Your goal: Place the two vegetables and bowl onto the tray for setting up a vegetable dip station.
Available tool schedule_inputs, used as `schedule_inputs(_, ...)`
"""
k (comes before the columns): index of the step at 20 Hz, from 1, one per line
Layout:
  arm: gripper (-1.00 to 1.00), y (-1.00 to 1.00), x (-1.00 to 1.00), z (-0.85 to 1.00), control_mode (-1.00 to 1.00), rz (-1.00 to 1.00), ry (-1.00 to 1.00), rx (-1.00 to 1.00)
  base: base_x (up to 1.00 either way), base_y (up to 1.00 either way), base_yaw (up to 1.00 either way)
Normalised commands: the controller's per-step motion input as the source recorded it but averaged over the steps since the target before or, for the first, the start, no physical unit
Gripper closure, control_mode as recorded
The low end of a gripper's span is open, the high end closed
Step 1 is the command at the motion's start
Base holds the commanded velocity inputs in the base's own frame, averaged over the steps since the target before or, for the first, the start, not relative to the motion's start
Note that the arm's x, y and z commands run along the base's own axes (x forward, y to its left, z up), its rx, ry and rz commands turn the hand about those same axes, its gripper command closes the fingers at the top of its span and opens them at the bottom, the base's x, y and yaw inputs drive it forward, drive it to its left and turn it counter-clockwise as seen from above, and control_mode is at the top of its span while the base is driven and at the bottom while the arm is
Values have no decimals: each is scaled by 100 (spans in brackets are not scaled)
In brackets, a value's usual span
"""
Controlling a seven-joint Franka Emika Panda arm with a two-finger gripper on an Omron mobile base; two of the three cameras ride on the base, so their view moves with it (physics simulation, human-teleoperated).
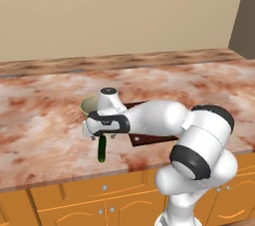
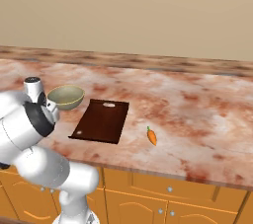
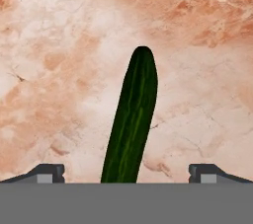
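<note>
Hand (image 3: 126, 171): fingers spread wide, one tip at each side of the hand view, gripping nothing; poised above the near strip of the bench (image 1: 45, 120).
Cucumber (image 3: 131, 119): dark green, lying flat on the bench between the open fingertips and touching neither; in the left base view (image 1: 102, 149) it lies just under the hand, near the front edge.
Tray (image 2: 100, 120): dark reddish-brown board, bare, beside the cucumber.
Carrot (image 2: 151, 136): orange, on the bench, apart from the tray on the side away from the arm.
Bowl (image 2: 65, 96): pale, upright, just beyond the tray's corner.
</note>
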Motion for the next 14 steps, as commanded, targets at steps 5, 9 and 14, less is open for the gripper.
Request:
schedule_inputs(5, -100, 0, 5, -29, -100, 0, 0, 0, 0, 0, 0)
schedule_inputs(9, -100, 0, 0, -26, -100, 0, 0, 0, 0, 0, 0)
schedule_inputs(14, -100, 8, 0, -25, -100, 0, 0, 0, 0, 0, 0)
